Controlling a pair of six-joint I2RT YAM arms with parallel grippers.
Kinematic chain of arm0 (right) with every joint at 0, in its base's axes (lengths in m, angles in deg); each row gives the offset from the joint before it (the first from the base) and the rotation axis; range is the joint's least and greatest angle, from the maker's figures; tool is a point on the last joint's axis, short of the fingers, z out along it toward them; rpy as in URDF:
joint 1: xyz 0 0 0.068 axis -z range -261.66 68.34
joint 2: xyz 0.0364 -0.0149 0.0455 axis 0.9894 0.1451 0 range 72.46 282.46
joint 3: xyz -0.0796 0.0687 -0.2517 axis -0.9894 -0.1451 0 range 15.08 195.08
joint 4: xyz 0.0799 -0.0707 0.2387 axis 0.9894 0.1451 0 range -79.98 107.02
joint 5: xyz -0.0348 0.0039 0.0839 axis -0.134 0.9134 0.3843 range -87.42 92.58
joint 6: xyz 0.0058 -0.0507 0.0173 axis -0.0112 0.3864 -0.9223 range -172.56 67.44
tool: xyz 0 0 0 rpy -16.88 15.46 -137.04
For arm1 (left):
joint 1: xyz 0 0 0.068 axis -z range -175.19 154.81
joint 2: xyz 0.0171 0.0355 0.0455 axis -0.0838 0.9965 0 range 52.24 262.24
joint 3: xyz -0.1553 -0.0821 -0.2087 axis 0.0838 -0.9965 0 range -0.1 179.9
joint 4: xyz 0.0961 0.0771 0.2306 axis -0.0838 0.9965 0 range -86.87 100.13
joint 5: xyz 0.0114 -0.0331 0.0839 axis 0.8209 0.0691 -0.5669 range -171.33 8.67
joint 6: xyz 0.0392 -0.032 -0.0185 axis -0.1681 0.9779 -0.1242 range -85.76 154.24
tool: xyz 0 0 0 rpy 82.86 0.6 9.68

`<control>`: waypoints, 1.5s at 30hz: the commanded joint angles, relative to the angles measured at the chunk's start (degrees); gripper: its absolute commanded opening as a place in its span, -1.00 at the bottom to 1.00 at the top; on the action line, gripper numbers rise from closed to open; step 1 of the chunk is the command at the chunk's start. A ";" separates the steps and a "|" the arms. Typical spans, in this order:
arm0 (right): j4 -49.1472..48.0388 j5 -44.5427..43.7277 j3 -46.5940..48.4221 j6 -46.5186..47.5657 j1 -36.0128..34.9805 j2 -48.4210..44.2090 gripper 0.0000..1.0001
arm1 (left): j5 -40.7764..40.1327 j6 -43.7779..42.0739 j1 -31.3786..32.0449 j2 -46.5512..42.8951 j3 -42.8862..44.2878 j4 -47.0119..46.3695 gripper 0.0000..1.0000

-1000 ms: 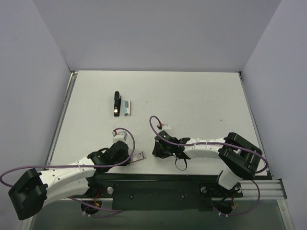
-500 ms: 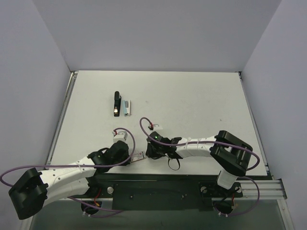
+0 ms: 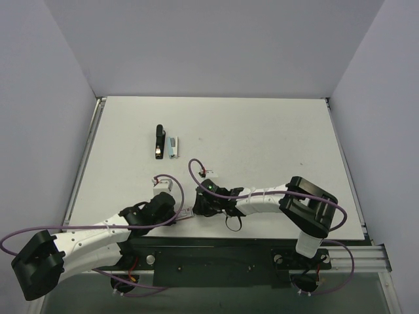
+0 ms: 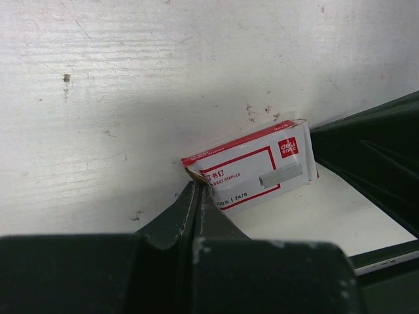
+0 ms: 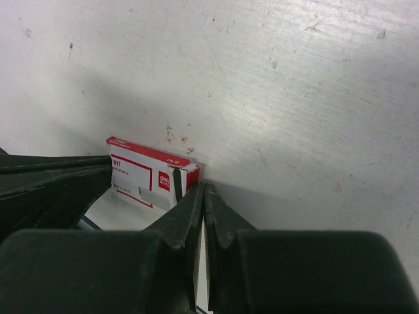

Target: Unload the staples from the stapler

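Observation:
The black stapler [image 3: 158,142] lies far back on the left of the white table, away from both arms. A small red-and-white staple box [image 3: 188,212] sits at the near edge between my two grippers. My left gripper [image 3: 179,214] is shut, and its tips [image 4: 196,186] touch the box [image 4: 252,171] at its torn corner. My right gripper [image 3: 199,208] is also shut. Its tips [image 5: 203,190] press against the opposite end of the box [image 5: 141,173]. No loose staples show in any view.
A pale teal oblong piece [image 3: 173,147] lies just right of the stapler. Purple cables loop over both arms near the front. A metal rail [image 3: 84,163] runs along the table's left edge, and walls close in the back and sides.
The right arm has swung left along the near edge until its shut tips reached the box. The left arm and the box have barely moved.

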 commanded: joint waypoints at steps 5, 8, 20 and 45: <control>2.62 6.29 1.41 -1.78 -2.27 4.40 -1.00 | 2.84 0.28 0.46 1.28 -0.14 -2.25 -1.00; 4.83 4.80 3.79 -0.90 -3.24 5.11 -1.00 | 3.02 0.28 0.81 2.07 0.57 -2.43 -1.00; 10.10 -1.88 -1.83 1.82 -0.17 -2.97 -0.93 | 3.29 -0.69 2.13 -6.43 2.59 1.34 -1.00; 17.13 -9.62 -1.84 4.38 -4.47 -11.33 0.53 | -8.22 7.04 2.22 -18.39 6.10 18.39 -0.02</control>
